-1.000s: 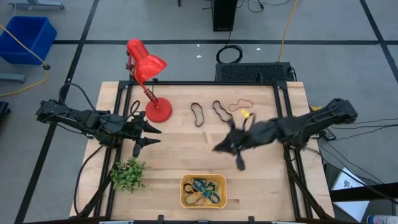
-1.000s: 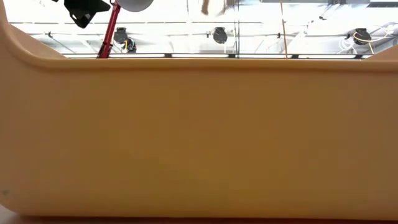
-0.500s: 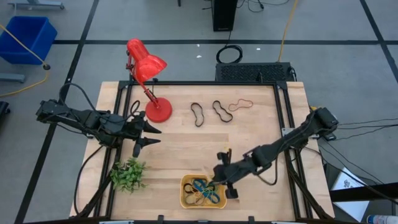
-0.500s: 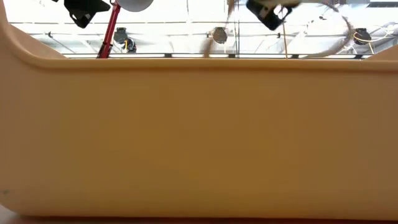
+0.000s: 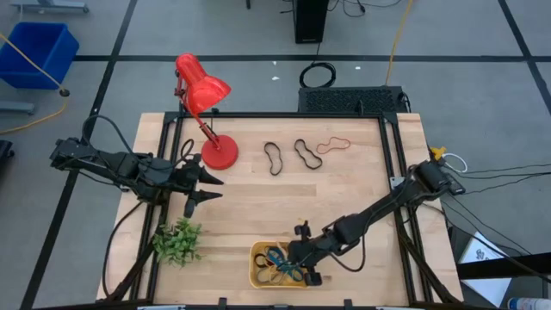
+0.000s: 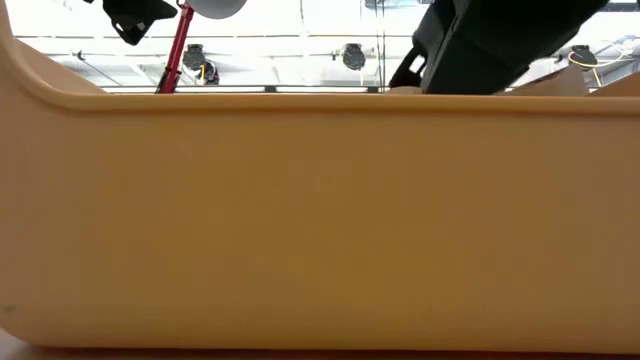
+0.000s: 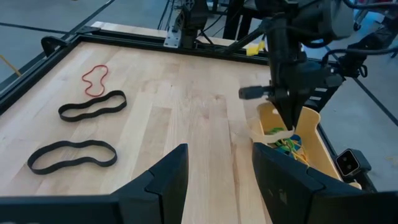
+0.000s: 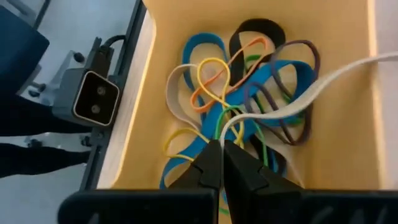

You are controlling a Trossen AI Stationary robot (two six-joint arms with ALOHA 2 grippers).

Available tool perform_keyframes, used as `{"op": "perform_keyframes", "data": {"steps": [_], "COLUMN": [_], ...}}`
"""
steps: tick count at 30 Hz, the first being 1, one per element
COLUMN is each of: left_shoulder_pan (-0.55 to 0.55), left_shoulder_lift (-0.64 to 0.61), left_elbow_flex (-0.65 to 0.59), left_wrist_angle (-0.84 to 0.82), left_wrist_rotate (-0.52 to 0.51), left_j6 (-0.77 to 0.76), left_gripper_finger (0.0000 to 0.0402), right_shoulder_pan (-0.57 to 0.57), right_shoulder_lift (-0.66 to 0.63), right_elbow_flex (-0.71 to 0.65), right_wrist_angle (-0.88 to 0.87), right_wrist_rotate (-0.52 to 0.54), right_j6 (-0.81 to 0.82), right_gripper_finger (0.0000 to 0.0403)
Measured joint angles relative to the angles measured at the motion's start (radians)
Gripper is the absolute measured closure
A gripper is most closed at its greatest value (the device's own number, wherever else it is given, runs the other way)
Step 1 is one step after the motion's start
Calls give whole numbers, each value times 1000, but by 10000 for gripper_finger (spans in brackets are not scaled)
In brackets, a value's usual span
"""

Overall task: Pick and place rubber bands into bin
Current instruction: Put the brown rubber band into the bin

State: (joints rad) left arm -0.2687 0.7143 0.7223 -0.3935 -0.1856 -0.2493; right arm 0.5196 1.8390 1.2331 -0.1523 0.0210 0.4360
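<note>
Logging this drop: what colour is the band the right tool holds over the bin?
Whitish-tan band, clearest in the right wrist view.

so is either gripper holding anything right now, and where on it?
Right gripper is shut on a whitish rubber band, pinching one end of its loop, over the bin. Left gripper is open, holding nothing.

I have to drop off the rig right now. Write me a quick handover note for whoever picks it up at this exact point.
Right gripper: shut on a whitish rubber band, held low over the bin at the table's front edge. The band is not yet released.
Left gripper: open and empty, waiting near the red lamp on the left side.
Done: a pile of coloured bands already lies in the bin.
Left: drop the held band. Then fetch the three on the wood at the back: two black bands and a thin red band.
</note>
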Motion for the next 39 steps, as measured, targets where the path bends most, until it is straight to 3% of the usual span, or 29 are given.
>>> {"op": "perform_keyframes", "data": {"steps": [16, 26, 31, 39], "left_shoulder_pan": [0, 0, 0, 0], "left_shoulder_lift": [0, 0, 0, 0], "left_elbow_flex": [0, 0, 0, 0], "left_wrist_angle": [-31, -31, -30, -31], "left_wrist_rotate": [0, 0, 0, 0], "left_j6": [2, 9, 11, 11], "left_gripper_finger": [217, 217, 217, 217], "right_shoulder_pan": [-1, -1, -1, -1], "right_shoulder_lift": [42, 42, 42, 40], "right_elbow_flex": [0, 0, 0, 0], "right_wrist_angle": [22, 56, 70, 69], "right_wrist_rotate": [0, 1, 0, 0], "right_j6": [51, 54, 54, 53], "right_gripper_finger": [402, 372, 346, 271]}}
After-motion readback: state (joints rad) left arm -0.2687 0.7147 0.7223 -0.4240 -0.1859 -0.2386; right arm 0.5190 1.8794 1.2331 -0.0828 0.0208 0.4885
